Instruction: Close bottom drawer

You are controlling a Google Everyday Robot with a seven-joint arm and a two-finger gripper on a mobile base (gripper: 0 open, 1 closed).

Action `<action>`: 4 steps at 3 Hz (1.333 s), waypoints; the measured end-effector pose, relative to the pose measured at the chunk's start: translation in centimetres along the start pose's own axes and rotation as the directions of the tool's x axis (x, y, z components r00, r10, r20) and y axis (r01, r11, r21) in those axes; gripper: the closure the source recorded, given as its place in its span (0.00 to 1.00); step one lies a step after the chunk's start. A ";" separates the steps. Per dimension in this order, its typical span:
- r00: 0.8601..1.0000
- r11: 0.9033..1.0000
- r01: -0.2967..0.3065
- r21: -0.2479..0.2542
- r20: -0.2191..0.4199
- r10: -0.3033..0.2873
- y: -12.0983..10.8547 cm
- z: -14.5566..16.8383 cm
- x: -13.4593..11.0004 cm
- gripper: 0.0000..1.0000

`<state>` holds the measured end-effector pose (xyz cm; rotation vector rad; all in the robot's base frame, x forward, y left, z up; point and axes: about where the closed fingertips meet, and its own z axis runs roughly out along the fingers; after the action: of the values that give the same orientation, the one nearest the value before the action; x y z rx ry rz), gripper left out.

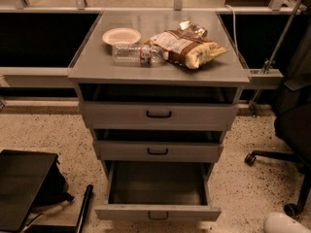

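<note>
So, left of the cabinet [97,66], a black bag [24,186] lies on the speckled floor, with a black stick [82,208] just beside it. On the cabinet top sit a plate [121,35], a clear bottle [137,54] lying on its side, and a chip bag [188,47] touching the bottle. Under the top are three grey drawers. The bottom drawer [158,188] is the lowest one in the cabinet. It is pulled far out, and its inside looks bare. Its small black handle [158,216] is at the middle of the front. Right of the cabinet stands a dark chair [291,130]. Low and right of the cabinet, in the corner, a white round bit of the gripper [284,223] peeks in, well apart from the bottom drawer. I cannot tell if it is spread wide or closed up.
</note>
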<state>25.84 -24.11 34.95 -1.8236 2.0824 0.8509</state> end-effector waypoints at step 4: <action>0.976 0.986 0.150 0.075 0.147 -0.160 -4.5 8.6 3.9 0.00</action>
<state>27.84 -22.67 24.74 -1.7999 1.8272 0.8443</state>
